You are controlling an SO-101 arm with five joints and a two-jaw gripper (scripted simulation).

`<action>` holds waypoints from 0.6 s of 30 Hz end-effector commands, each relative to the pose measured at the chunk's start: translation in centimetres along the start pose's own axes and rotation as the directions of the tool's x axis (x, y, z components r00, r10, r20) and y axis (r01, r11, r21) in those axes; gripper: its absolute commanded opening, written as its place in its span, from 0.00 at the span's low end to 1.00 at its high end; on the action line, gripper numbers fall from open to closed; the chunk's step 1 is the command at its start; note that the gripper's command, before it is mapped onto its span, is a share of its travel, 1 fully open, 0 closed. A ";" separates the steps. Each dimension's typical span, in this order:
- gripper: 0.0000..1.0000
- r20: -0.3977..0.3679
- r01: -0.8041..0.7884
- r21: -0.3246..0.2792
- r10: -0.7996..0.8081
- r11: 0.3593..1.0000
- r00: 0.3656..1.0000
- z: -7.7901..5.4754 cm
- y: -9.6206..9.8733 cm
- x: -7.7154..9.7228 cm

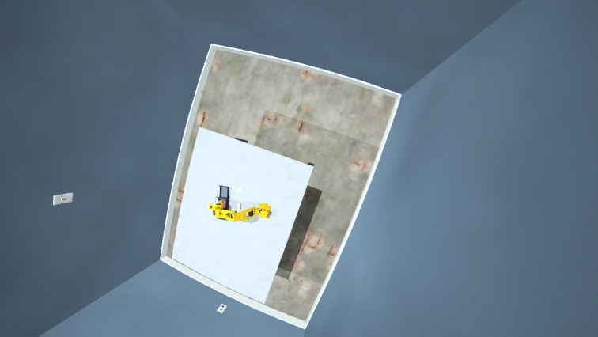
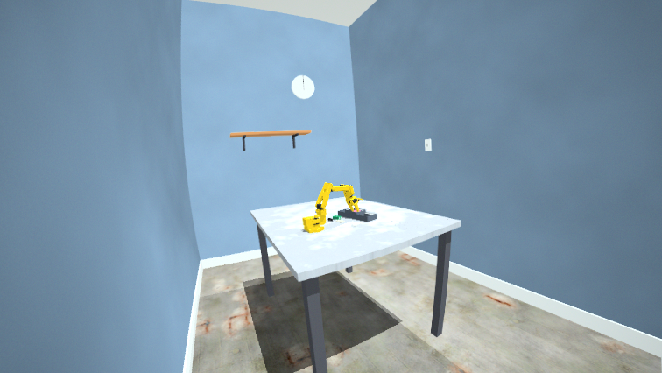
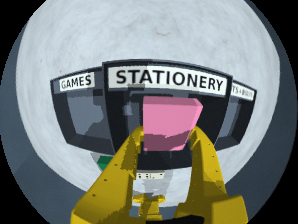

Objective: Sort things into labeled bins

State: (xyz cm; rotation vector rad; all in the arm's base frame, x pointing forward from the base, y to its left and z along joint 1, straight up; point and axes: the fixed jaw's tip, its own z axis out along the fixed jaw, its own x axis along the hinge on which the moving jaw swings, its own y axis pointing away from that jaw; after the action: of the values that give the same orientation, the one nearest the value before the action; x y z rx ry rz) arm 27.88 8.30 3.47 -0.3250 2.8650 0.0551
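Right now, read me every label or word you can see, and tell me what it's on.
"STATIONERY": label on the middle bin.
"GAMES": label on the left bin.
Right bin's label: cut off, too blurred to read.
Wall clock: no readable numbers.

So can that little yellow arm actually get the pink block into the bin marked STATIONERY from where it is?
Probably yes. The gripper is shut on the pink block and hangs right at the STATIONERY bin, with nothing visible between them.
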 end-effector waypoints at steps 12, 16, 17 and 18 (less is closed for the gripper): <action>0.00 0.073 -0.001 -0.006 0.001 1.000 0.997 -0.9 0.2 -1.0; 0.00 0.073 -0.001 -0.006 0.001 1.000 0.997 -0.8 0.2 -1.0; 0.00 0.073 -0.001 -0.006 0.001 1.000 0.997 -0.7 0.2 -0.9; 0.00 0.073 -0.001 -0.006 0.001 1.000 0.997 -0.6 0.2 -0.9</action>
State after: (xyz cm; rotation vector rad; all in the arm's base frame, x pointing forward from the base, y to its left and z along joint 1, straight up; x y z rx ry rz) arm 27.94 8.32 3.00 -0.3243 2.8586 0.0564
